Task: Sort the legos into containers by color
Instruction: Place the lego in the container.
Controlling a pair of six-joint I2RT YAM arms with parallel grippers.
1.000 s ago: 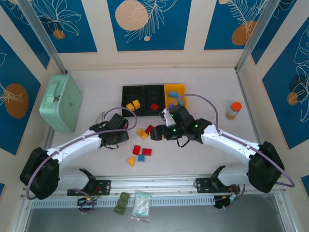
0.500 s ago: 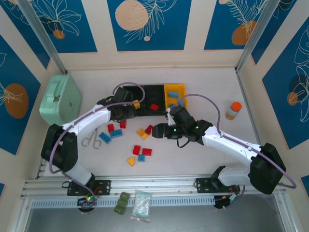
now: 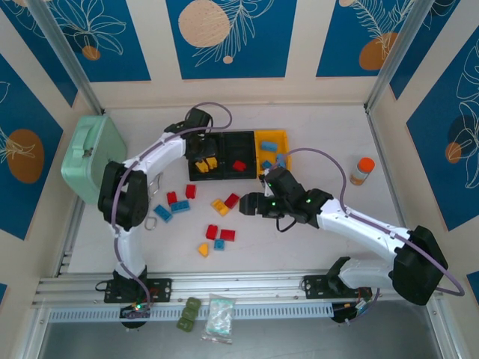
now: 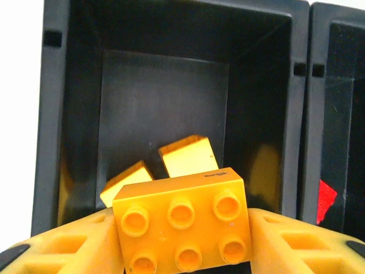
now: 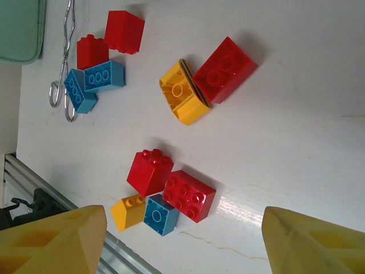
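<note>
Yel. legos (image 4: 181, 228): 2 in bin (image 4: 159, 97), 1 in L fingers (image 4: 57, 248)

Smooth, glossy plastic is seen on the yellow-orange brick (image 4: 182, 234), light caught on its studs. The black bin (image 4: 165, 103) is read as duller plastic, faintly sheened. The white tabletop (image 5: 296, 142) is shown glossy and finely scratched. Bright polished metal is noted on the scissor-like tool (image 5: 69, 23); shiny plastic on the red brick (image 5: 225, 68).
</note>
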